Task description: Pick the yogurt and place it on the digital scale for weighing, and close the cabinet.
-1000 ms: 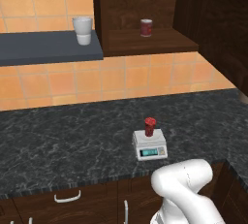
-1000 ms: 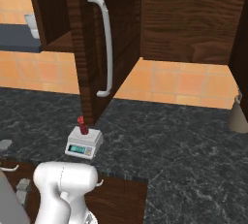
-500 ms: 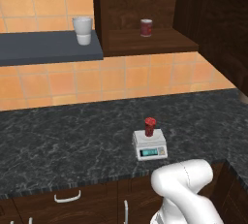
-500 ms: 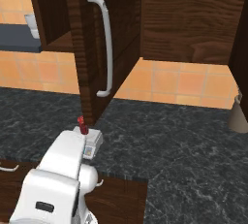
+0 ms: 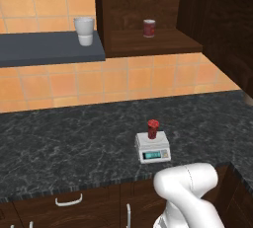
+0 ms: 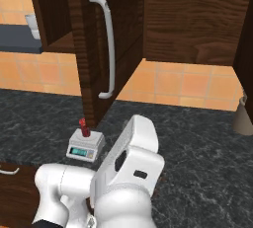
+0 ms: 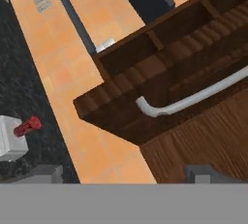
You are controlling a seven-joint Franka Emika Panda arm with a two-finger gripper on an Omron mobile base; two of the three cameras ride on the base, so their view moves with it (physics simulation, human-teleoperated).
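A small dark-red yogurt (image 5: 152, 129) stands upright on the plate of the white-grey digital scale (image 5: 153, 149), off to one side of the open claw (image 7: 127, 172). The dark-brown cabinet (image 6: 89, 49) stands open just ahead of the claw, its silver bar handle (image 7: 193, 99) facing it.

digital scale (image 5: 153, 148) teal display, digits too small to read, no other text

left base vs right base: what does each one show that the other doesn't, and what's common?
Left base view: the open cabinet's inside shelf with a red can on it, and the whole white cup on the grey shelf.
Right base view: the cabinet door's outer face with its silver bar handle.
Both: the yogurt standing on the digital scale on the dark counter.
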